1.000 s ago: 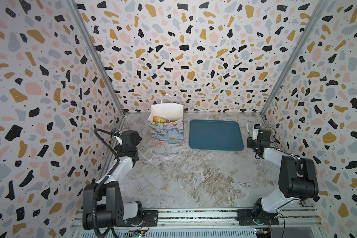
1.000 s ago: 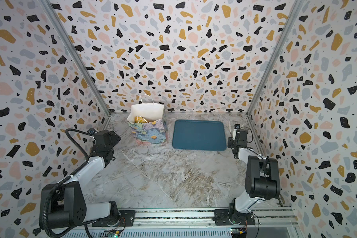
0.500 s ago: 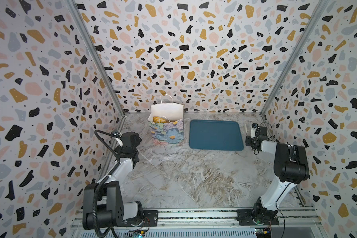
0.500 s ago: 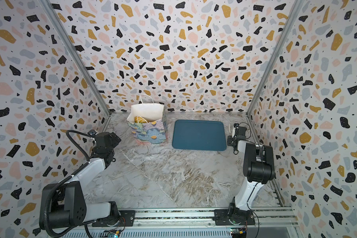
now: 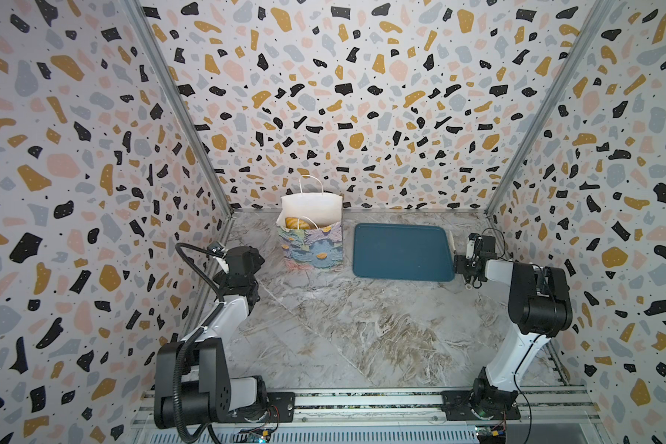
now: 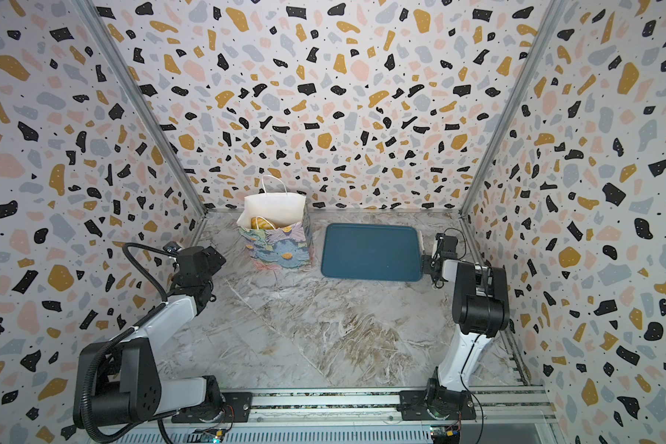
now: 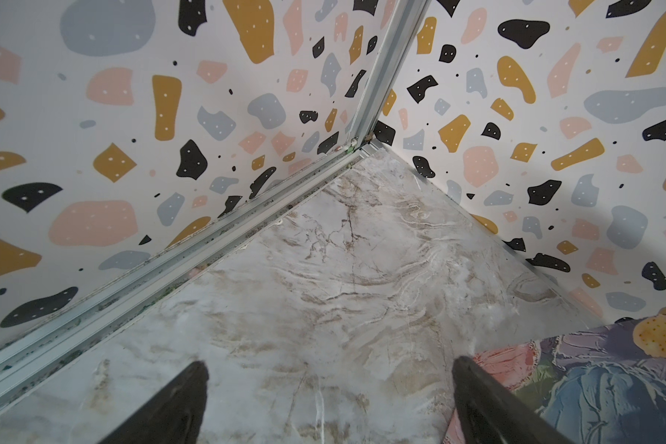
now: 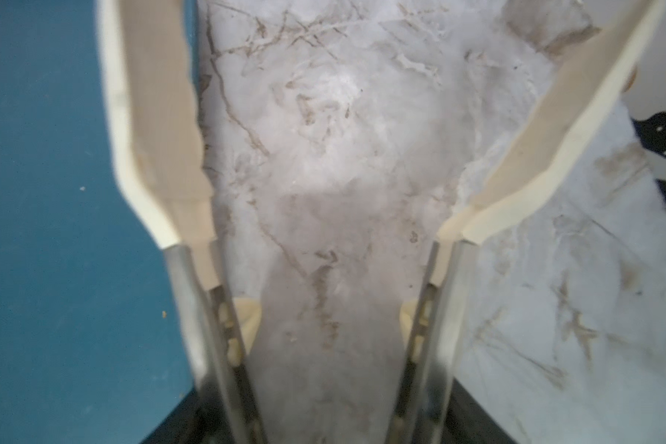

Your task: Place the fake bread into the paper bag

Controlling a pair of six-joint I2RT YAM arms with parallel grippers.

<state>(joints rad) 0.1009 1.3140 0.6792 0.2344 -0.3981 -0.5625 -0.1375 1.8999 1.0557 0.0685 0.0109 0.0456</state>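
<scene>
The paper bag (image 5: 311, 246) (image 6: 279, 248) stands upright at the back, left of centre, its floral side facing me. Inside its white mouth shows one golden striped piece of fake bread (image 5: 300, 223) (image 6: 263, 223). My left gripper (image 7: 329, 374) is open wide over bare marble floor near the left back corner. A corner of the paper bag (image 7: 600, 369) lies just beyond one fingertip. My right gripper (image 8: 381, 38) (image 5: 466, 267) points down at the floor just right of the tray. It is open, with nothing between its cream fingers (image 8: 158, 115).
A flat dark-teal tray (image 5: 400, 251) (image 6: 370, 251) (image 8: 47, 192) lies right of the bag. Patterned walls close in on three sides, with metal rails (image 7: 170, 269) at the floor edges. The arms' base rail (image 5: 362, 399) runs along the front.
My right gripper's fingers have spread apart. The right arm's elbow has risen, with the gripper staying beside the tray's right edge. The left arm has barely moved.
</scene>
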